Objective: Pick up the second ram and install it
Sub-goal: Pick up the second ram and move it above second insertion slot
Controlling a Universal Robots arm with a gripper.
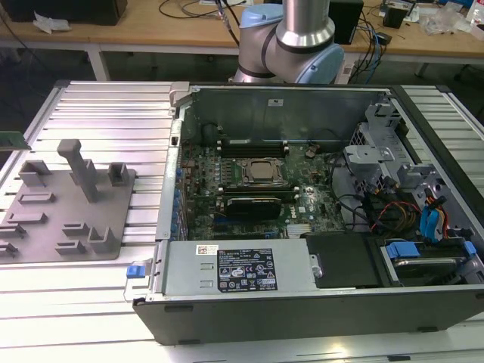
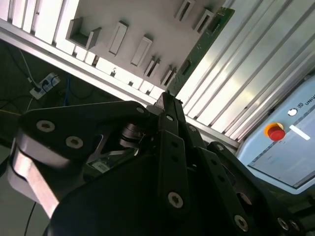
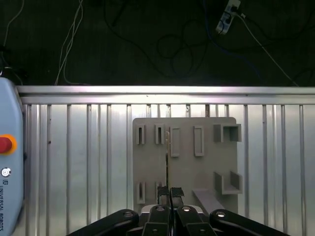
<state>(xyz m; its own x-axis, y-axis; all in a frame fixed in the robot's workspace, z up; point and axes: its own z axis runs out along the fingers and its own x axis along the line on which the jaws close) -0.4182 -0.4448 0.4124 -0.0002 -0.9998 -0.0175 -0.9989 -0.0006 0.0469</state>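
Observation:
The second ram [image 2: 199,46] is a narrow green stick that runs out from my gripper's [image 2: 167,101] fingertips, which are shut on its near end. In the first wrist view the ram [image 3: 167,164] shows edge-on as a thin line between the closed fingers of the gripper [image 3: 170,192]. It hangs over the grey fixture plate [image 3: 206,167], above that plate's row of slots. The open computer case [image 1: 302,302] lies in the exterior view's middle and right, with the motherboard's memory slots [image 1: 253,144] beside the silver processor [image 1: 261,172].
The fixture plate [image 1: 68,219] rests on the ribbed metal table [image 1: 106,113] at the exterior view's left, and a short green strip [image 1: 11,140] shows at that edge. A pendant with a red button [image 3: 5,145] lies beside the plate. The arm's base [image 1: 291,45] stands behind the case.

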